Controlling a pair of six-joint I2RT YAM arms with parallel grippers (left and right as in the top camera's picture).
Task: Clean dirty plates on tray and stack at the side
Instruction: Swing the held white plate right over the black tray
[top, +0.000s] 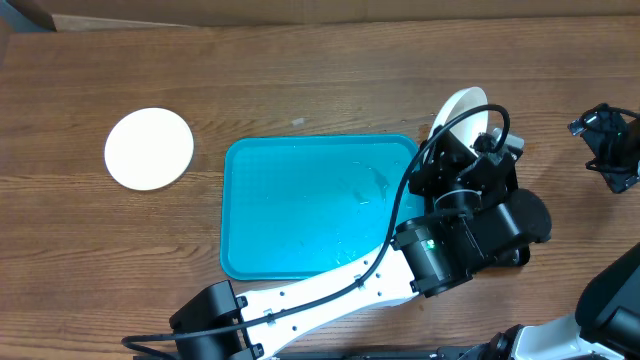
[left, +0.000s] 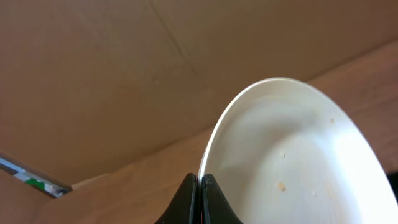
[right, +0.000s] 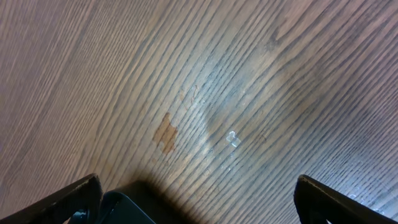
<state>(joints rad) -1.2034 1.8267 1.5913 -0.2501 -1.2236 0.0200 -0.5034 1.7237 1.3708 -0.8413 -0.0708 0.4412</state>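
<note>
Left gripper (left: 200, 182) clamped on rim of white plate (left: 298, 155) — held on edge, few tan specks on its face. Right gripper (right: 199, 190) fingers wide apart over table (right: 186, 81).

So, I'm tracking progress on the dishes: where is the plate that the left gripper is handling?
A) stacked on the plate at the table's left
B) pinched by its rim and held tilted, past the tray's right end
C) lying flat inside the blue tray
B: the left gripper is shut on the rim of the white plate, tilted up beyond the right end of the tray; the other plate lies alone.
</note>
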